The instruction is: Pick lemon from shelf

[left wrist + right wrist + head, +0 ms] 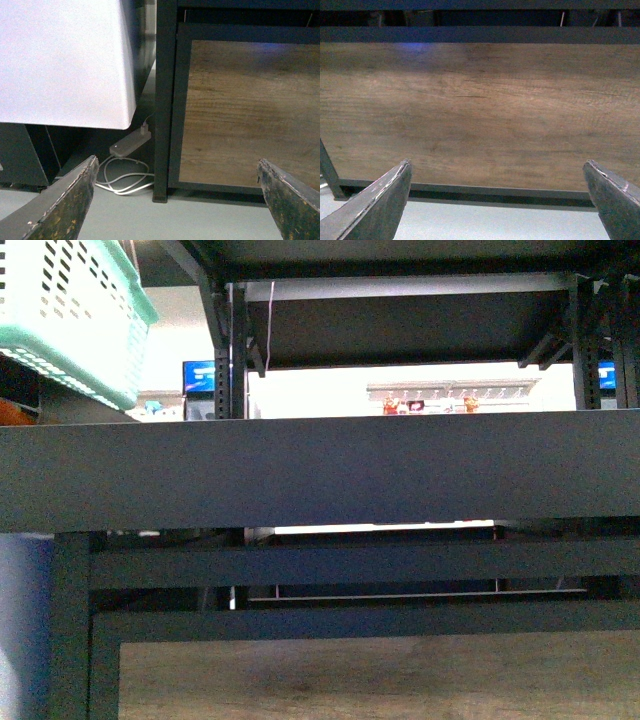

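The lemon is out of view in every frame. The black metal shelf [320, 470] fills the front view, its wide dark deck edge-on across the middle, with perforated uprights behind. Neither arm shows in the front view. My left gripper [177, 172] is open and empty, low near the grey floor, facing the shelf's black leg [165, 100] and wooden lower panel [245, 105]. My right gripper [497, 172] is open and empty too, facing the wooden panel [480, 110] of the shelf's base.
A teal and white perforated basket [70, 310] sits at the upper left, above the deck. A white power strip [131, 141] with coiled white cable [125, 180] lies on the floor beside the shelf leg. A large white box-like surface [60, 60] stands next to it.
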